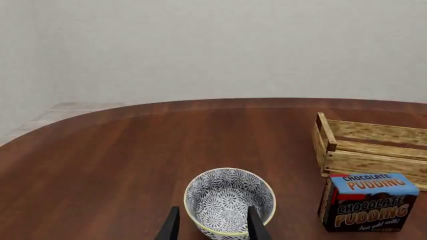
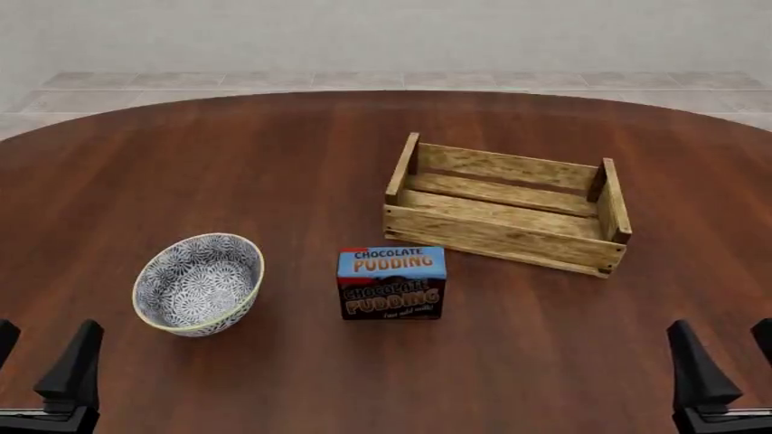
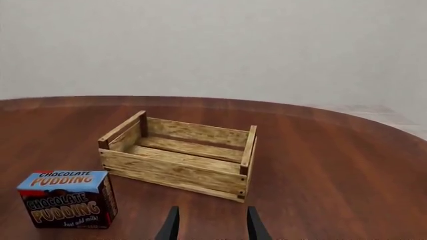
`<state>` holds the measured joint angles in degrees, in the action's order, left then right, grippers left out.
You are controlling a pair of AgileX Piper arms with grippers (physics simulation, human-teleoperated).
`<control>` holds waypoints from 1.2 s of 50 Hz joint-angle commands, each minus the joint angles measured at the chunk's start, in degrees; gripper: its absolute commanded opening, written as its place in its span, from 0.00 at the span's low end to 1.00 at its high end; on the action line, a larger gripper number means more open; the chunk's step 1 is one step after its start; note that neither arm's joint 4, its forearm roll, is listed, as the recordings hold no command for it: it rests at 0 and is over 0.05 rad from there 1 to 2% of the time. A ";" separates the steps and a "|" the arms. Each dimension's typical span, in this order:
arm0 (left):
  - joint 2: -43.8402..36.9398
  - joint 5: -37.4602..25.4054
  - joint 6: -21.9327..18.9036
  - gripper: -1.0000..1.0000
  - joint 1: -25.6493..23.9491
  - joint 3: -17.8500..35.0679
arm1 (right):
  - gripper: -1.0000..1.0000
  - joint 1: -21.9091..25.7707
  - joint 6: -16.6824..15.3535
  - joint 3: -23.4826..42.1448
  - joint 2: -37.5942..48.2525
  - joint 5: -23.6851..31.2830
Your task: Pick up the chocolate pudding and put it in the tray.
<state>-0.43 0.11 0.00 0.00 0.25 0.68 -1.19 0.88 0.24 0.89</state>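
- Since neither arm has reached in yet, the task looks unstarted: nothing picked, nothing placed.
- Chocolate pudding [image 2: 391, 283] stands upright on the counter [image 2: 241, 163], mid-counter, lettered front facing the arms. Not touched by anything.
- Tray [image 2: 507, 209] sits just beyond it and to the right, near but apart from the carton, slightly skewed. Nothing inside that I can see.
- Left gripper [image 2: 42, 362] is at the near-left edge of the counter, fingers apart, nothing between them. From its wrist camera the bowl [image 1: 229, 201] is straight ahead and the pudding off to one side.
- Right gripper [image 2: 719, 362] is at the near-right edge, fingers apart too, empty. Its wrist camera looks at the tray, with the carton to the side.
- Bowl is left of the pudding, well clear of it; not part of the job.
- Left to do, in my view: the full sequence of reach, grasp, lift, carry over the near tray wall, release. Either arm looks roughly equally far from the carton.
- Surface: dark reddish wood, rounded far edge, smooth finish. Beyond it, pale tiled floor [image 2: 362, 81] and a plain light wall [image 2: 362, 36].
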 commanded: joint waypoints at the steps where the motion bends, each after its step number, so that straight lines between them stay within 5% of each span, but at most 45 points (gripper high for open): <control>1: 0.00 0.00 0.00 1.00 -0.01 0.00 | 1.00 0.39 -0.54 -0.54 0.12 -0.07; 36: 0.01 0.00 -0.02 1.00 0.00 0.00 | 1.00 3.70 -2.21 -0.88 13.15 -6.82; 37: -0.01 0.00 -0.01 1.00 0.00 0.00 | 1.00 3.27 -0.13 1.00 21.21 -12.69; 39: 0.00 0.00 0.00 1.00 0.00 0.00 | 1.00 3.28 0.26 23.92 31.88 6.68; 41: 0.00 0.00 0.00 1.00 0.00 0.00 | 1.00 2.85 -0.71 34.74 33.45 9.35; 60: 0.00 0.00 0.00 1.00 -0.01 0.00 | 1.00 6.02 -3.56 41.13 38.08 11.68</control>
<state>-0.43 0.11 -0.01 -0.01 0.25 5.96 -3.31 35.05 33.83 9.74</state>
